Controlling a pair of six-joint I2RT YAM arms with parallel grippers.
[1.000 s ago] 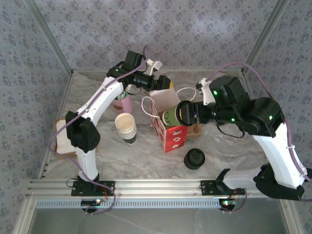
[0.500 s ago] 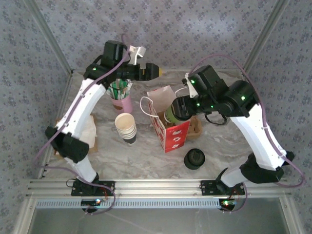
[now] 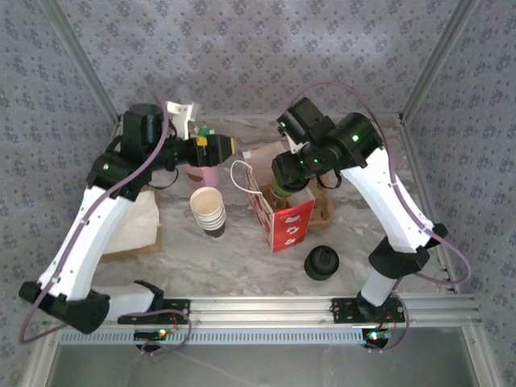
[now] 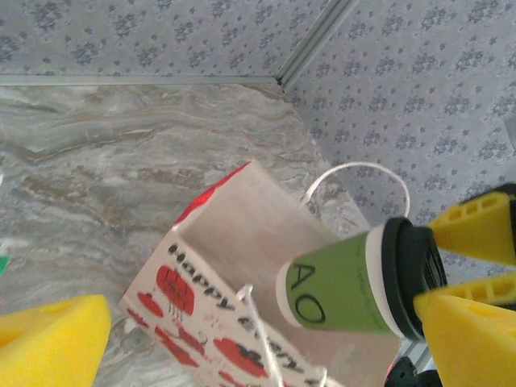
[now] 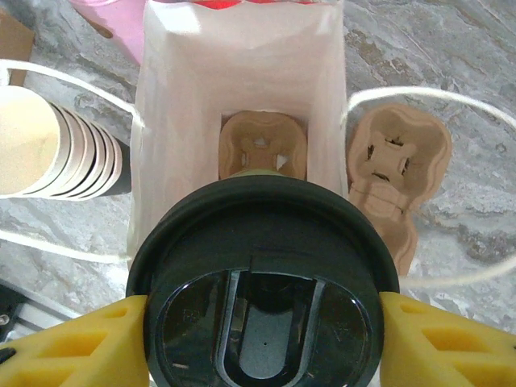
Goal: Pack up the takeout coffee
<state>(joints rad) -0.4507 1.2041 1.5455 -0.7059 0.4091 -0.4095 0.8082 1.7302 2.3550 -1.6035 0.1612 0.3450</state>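
Observation:
The takeout coffee [image 4: 347, 286] is a green paper cup with a black lid [image 5: 262, 266]. My right gripper [image 5: 262, 322] is shut on the lid's rim, a yellow pad [image 5: 64, 343] on each side. It holds the cup [image 3: 278, 192] tilted over the open mouth of the red-and-white paper bag [image 3: 282, 222], its base about level with the bag's rim. A brown cup carrier [image 5: 264, 145] lies on the bag's floor, straight below the cup. My left gripper [image 3: 222, 147] hangs open and empty to the left of the bag, pointing at it.
A stack of white cups [image 3: 208, 211] stands left of the bag, with a pink cup [image 3: 206, 174] of utensils behind it. A pile of black lids [image 3: 321, 262] sits in front right. A second carrier [image 5: 395, 173] lies right of the bag, brown paper [image 3: 137, 226] far left.
The right arm has turned the cup from lying sideways towards upright and carried it over the bag's mouth. The left gripper has drawn back leftward from the bag's far edge.

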